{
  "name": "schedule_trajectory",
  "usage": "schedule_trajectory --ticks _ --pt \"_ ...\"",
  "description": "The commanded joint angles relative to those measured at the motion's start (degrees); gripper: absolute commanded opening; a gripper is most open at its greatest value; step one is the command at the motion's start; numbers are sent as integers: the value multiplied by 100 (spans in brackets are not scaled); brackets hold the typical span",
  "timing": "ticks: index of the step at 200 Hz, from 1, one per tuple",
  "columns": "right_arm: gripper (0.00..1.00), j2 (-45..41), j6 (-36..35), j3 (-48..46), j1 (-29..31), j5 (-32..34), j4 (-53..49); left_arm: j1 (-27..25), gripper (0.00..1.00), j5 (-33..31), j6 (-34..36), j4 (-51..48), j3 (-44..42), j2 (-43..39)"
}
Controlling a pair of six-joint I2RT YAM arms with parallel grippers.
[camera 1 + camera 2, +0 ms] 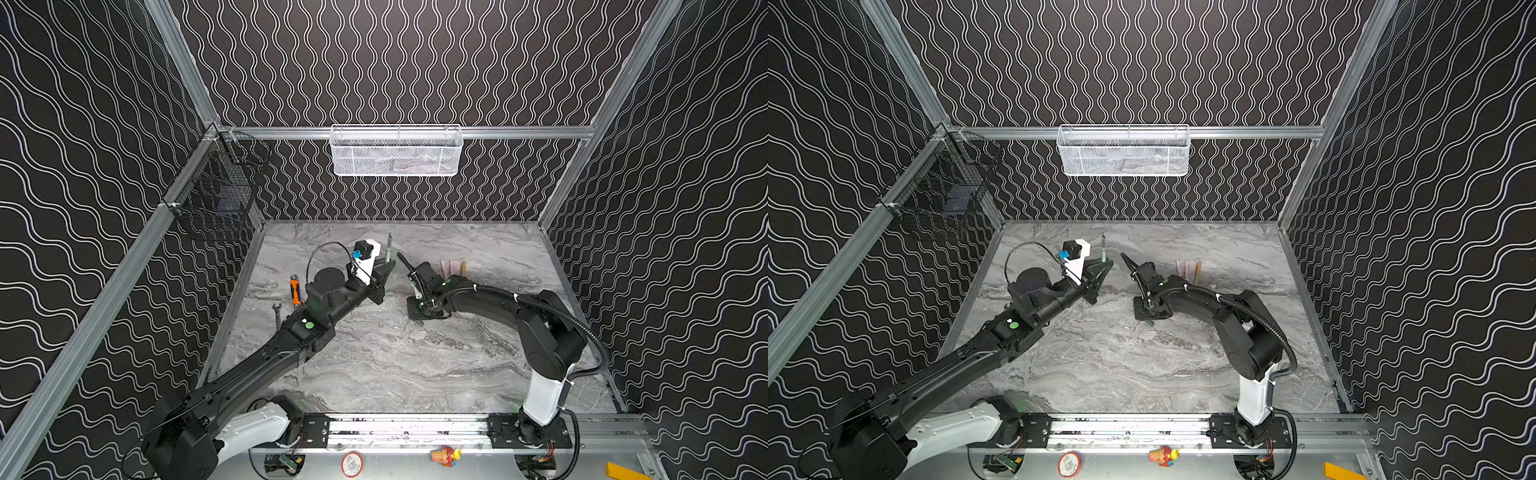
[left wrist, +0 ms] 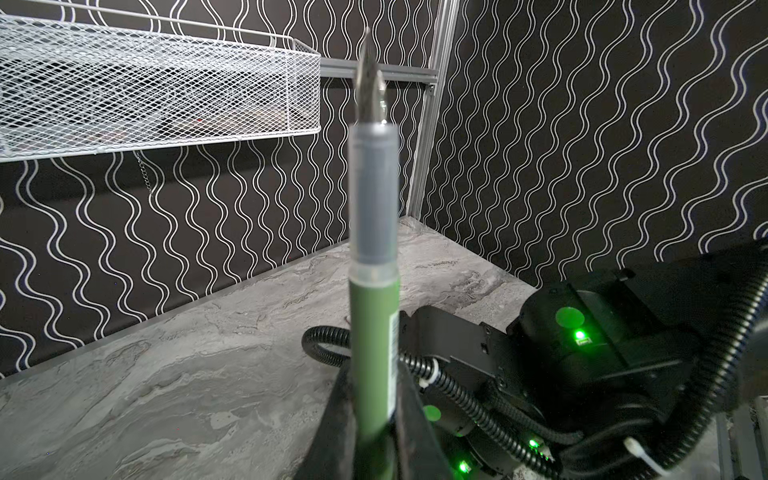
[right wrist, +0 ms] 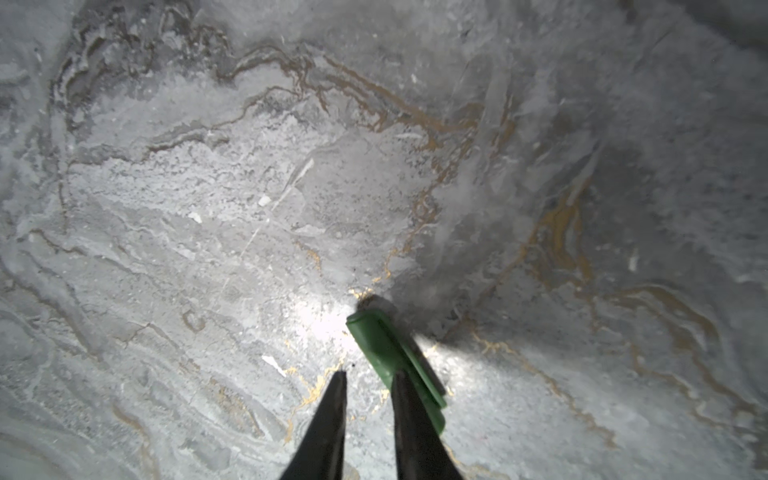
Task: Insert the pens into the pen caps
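Left black parallel gripper (image 2: 374, 386) points sideways, jaws clamped tight. Right black parallel gripper (image 3: 368, 376) points downward, arm bent low, fingertips narrowly apart.

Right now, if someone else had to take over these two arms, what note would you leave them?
Left gripper: shut on the green pen, held upright, tip up, uncapped.
Right gripper: jaws slightly apart with nothing between them. The green cap lies on the table beside one finger.
Two pink pens and a tan pen lie beyond the right arm; I cannot tell whether they are capped.
Done: nothing certain.
Left: grasp the green cap and fit it onto the green pen.
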Motion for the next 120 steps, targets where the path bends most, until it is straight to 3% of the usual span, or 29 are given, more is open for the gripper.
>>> schedule_trajectory --ticks 1,71,120 --pt "23 105 -504 125 21 181 -421 3 1 15 -39 129 59 -10" --pt "21 424 -1010 218 22 222 -499 0 1 25 -37 124 61 26" --pt "21 553 -984 208 20 119 -418 5 1 43 -38 132 56 43"
